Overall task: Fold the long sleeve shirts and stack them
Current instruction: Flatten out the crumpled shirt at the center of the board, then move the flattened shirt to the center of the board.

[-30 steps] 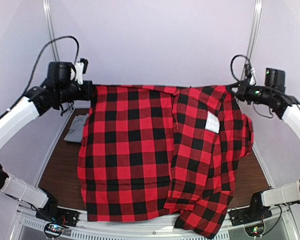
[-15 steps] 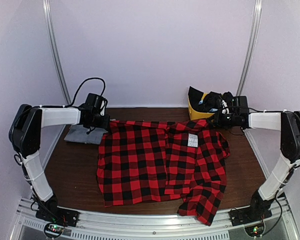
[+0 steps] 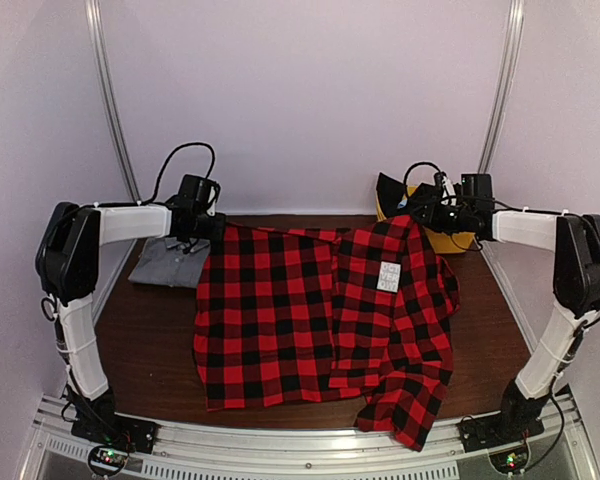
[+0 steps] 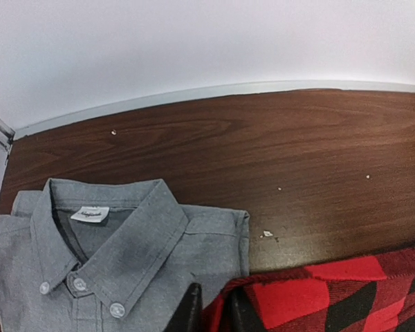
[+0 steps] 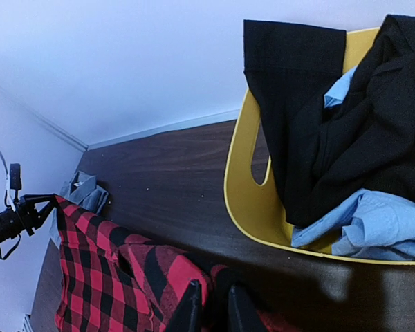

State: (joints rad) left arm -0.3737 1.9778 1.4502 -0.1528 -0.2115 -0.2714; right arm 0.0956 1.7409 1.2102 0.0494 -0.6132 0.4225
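Left hand point(image 3: 212, 228): my fingers pinched tight on a far corner of the flannel shirt point(image 3: 310, 320).
Right hand point(image 3: 417, 214): clamped on its other far corner.
Flannel shirt: strung between my hands, trailing from them down onto the desk point(image 3: 140, 340).
Grey shirt point(image 4: 111, 256): folded flat, just outboard of my left hand.
Yellow bin point(image 5: 259, 200): just beyond my right hand, holding dark and blue clothes.

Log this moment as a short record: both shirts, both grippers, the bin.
flannel shirt: spread on the table, far corners lifted
grey shirt: folded, far left
left gripper: shut on flannel shirt's far-left corner
right gripper: shut on flannel shirt's far-right corner
bin: far right, holds black and blue clothes
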